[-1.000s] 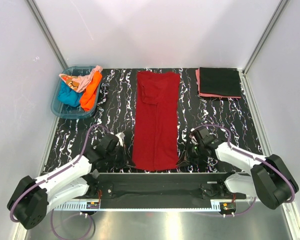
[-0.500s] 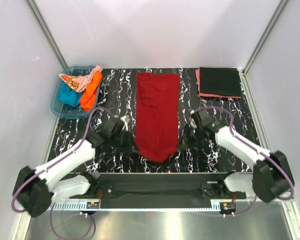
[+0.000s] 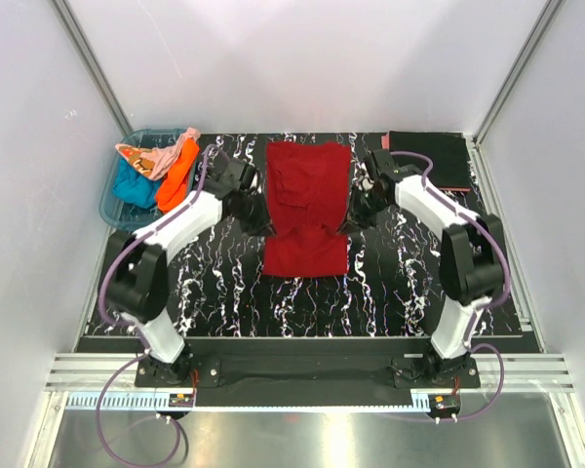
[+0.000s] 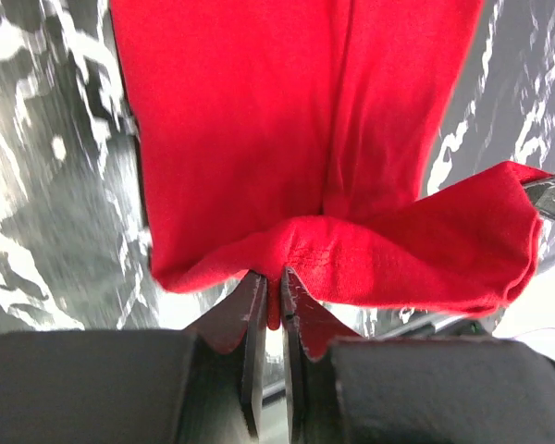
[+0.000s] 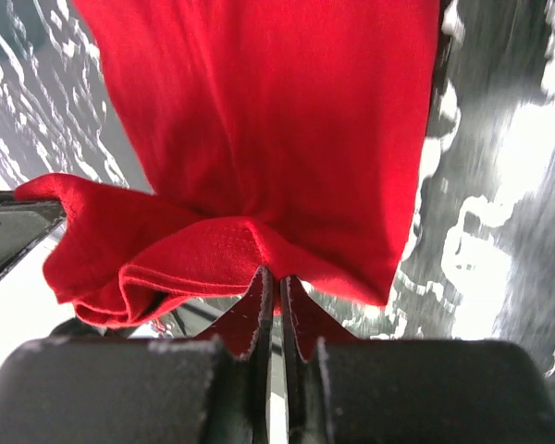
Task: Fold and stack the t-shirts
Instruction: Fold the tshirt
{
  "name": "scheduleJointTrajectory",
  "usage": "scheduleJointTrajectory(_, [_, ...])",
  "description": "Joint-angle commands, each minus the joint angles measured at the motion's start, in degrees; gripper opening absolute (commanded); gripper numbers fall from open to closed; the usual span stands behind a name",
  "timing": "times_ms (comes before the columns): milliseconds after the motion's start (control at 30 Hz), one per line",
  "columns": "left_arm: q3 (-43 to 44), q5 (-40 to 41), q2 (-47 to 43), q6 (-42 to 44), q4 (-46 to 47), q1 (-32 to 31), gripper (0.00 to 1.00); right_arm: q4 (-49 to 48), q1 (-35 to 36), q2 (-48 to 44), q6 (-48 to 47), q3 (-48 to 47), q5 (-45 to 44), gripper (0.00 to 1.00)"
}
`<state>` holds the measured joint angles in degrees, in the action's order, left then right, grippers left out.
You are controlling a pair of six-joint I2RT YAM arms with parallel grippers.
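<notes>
A dark red t-shirt (image 3: 307,210) lies lengthwise in the middle of the table, its near part doubled back over the rest. My left gripper (image 3: 257,218) is at its left edge, shut on the hem (image 4: 270,298), with a sliver of red cloth between the jaws. At the right edge my right gripper (image 3: 355,215) is shut on the hem (image 5: 279,277). Between the two the lifted hem (image 4: 416,259) sags slightly above the lower layer. A black t-shirt (image 3: 429,159) lies folded on a salmon pink one (image 3: 384,148) at the back right.
A blue plastic tub (image 3: 114,210) at the back left holds crumpled teal (image 3: 132,185), orange (image 3: 175,177) and pale peach (image 3: 148,158) shirts. White walls close in the table on three sides. The tabletop (image 3: 302,302) is black with white marbling.
Both grippers have carried the shirt's near hem away from the arm bases toward the back, folding the red shirt over itself. It now covers about two-thirds of its former length.
</notes>
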<state>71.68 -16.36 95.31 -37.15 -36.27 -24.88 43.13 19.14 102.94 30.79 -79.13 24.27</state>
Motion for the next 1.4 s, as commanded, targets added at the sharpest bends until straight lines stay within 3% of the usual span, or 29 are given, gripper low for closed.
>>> scheduleJointTrajectory(0, [7.41, -2.79, 5.12, 3.66, -2.05, 1.5, 0.13, 3.71, -1.38, 5.76, -3.8, -7.25, 1.48, 0.0])
scheduleJointTrajectory(167, [15.58, -3.77, 12.7, 4.8, -4.24, 3.08, 0.14, 6.17, -3.14, 12.28, -5.29, -15.08, 3.15, 0.0])
scheduleJointTrajectory(433, [20.6, -4.91, 19.21, 4.63, -4.68, 5.02, 0.15, 7.93, -4.72, 19.67, -6.7, -22.81, 5.25, 0.0])
scheduleJointTrajectory(1367, [27.37, -5.7, 27.39, 5.77, -4.6, 7.92, 0.2, 10.66, -6.83, 29.51, -6.79, -31.61, 6.14, 0.08])
